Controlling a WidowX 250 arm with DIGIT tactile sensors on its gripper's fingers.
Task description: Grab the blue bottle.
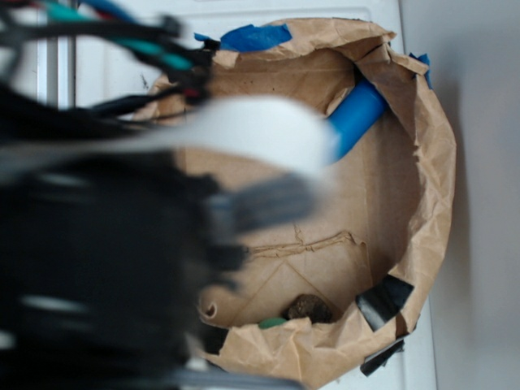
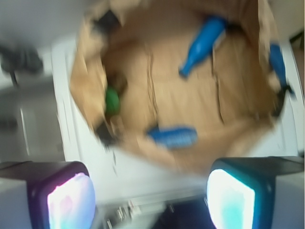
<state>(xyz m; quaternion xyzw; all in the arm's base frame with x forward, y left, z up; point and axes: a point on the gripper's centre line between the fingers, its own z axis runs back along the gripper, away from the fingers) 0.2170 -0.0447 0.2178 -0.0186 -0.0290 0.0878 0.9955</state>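
The blue bottle [image 1: 355, 116] lies on its side against the far wall of a brown paper enclosure [image 1: 432, 171]. In the wrist view the blue bottle [image 2: 202, 42] sits near the top, its narrow neck pointing down-left. My gripper [image 2: 150, 200] is open, its two pads wide apart at the bottom corners, with nothing between them. It hovers well short of the bottle, over the near paper rim and the white surface. In the exterior view the blurred black arm fills the left side, and a grey finger [image 1: 264, 203] reaches over the paper floor.
A rounded blue object [image 2: 172, 136] lies near the paper's front edge. A green object [image 2: 112, 101] and a brown lump [image 1: 309, 307] sit at one side. Blue tape [image 1: 256, 36] and black tape [image 1: 383, 299] hold the crumpled paper walls.
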